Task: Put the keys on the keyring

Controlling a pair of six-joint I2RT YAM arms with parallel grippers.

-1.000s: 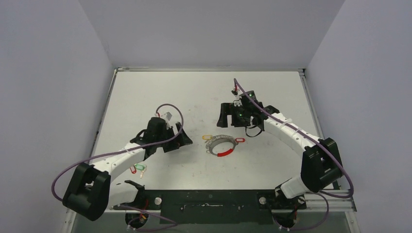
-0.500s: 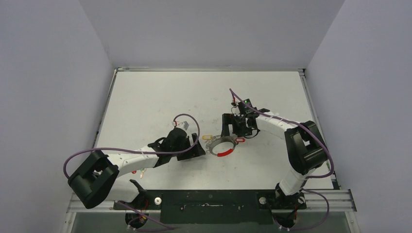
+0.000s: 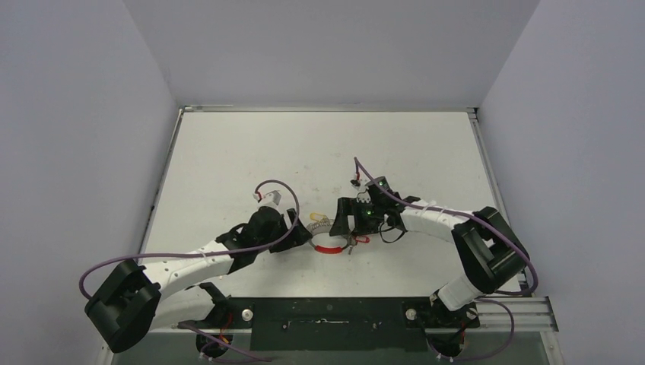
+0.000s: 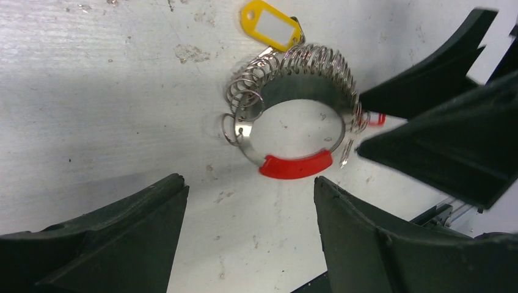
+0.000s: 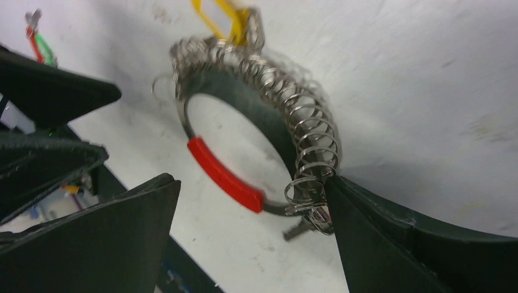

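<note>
Both left fingers and right fingers wide by keyring; green-tagged key in right-wrist view only.

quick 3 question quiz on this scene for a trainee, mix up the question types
1. True or false: the left gripper is shut on the keyring.
2. The tag with the white label is: A blue, B yellow, C black.
3. Fill in: the plastic piece on the keyring's rim is ____.
Key: 1 false; 2 B; 3 red.
</note>
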